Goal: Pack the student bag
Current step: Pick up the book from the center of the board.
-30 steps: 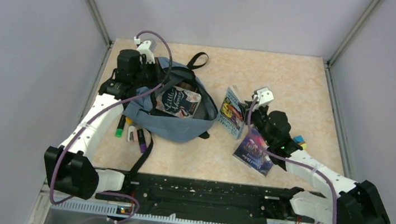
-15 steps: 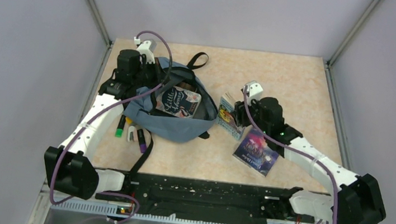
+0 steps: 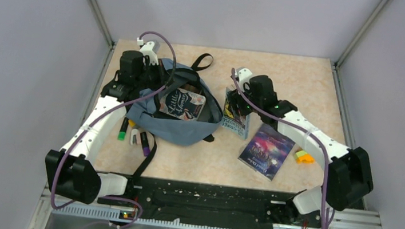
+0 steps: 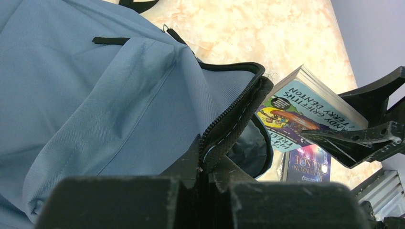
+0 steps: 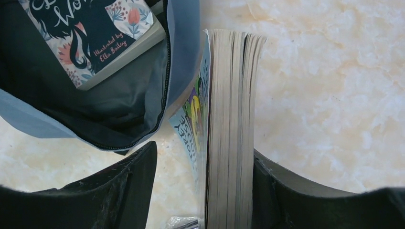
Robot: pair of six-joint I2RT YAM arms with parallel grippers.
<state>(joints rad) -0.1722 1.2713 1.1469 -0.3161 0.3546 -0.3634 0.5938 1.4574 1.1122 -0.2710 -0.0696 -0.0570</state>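
the left pincer (image 4: 205, 164) is clamped on the black zipper rim of the soft grey-blue fabric student bag (image 3: 178, 129). the bag lies on the left half of the speckled beige table (image 3: 307, 86), long axis roughly near to far, black top loop (image 3: 201, 62) toward the far wall, mouth gaping rightward. the right pincer (image 5: 204, 149) stands open astride a pale blue paperback (image 5: 229, 119) on edge beside that mouth.

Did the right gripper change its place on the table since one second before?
Yes. The right gripper has moved left, towards the student bag, judged against the purple book, which has not moved.
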